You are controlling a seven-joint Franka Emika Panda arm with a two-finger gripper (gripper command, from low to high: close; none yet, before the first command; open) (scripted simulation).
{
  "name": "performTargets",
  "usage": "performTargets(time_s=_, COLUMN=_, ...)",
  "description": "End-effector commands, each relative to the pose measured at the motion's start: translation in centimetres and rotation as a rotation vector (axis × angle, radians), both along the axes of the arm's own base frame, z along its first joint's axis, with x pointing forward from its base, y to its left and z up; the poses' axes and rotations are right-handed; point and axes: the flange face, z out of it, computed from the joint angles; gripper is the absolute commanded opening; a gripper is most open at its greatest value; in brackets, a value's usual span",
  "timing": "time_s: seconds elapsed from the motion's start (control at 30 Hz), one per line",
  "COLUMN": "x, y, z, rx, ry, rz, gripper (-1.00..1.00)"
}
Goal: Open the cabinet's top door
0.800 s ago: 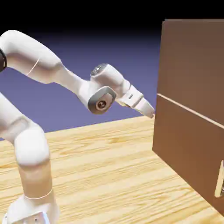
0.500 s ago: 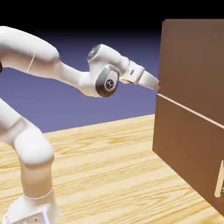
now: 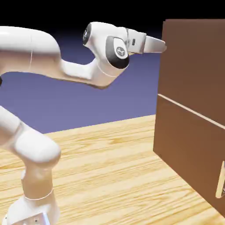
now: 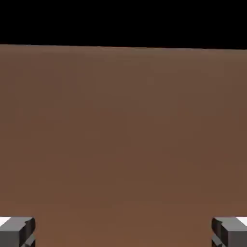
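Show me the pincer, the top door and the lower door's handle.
Pincer point(image 3: 163, 45): exterior view, at its tips.
Top door point(image 3: 193, 61): exterior view, bare panel face.
Lower handle point(image 3: 220, 182): exterior view, pale bar's middle.

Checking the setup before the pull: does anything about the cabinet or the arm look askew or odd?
Nothing stands out. The cabinet stands square, both doors shut flush along the pale seam. The hand sits open, level with the top door, facing plain brown panel; no handle shows between its fingertips.
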Motion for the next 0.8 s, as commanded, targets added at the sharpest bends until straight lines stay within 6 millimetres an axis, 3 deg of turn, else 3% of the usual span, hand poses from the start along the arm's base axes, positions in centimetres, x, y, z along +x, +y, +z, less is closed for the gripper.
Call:
performTargets(time_s=0.0, x=-0.1, y=-0.4, z=0.4, rx=0.004, ry=-0.018, rz=0.001, gripper=0.0)
performTargets(time_s=0.37, x=0.5, y=-6.6, z=2.6, rx=0.046, ry=-0.169, rz=0.002, gripper=0.0)
performTargets(time_s=0.57, x=1.8, y=-10.6, z=1.8, rx=0.062, ry=-0.214, rz=-0.008, gripper=0.0)
performTargets(time_s=0.77, x=3.8, y=-14.9, z=-0.5, rx=0.07, ry=-0.23, rz=-0.025, gripper=0.0)
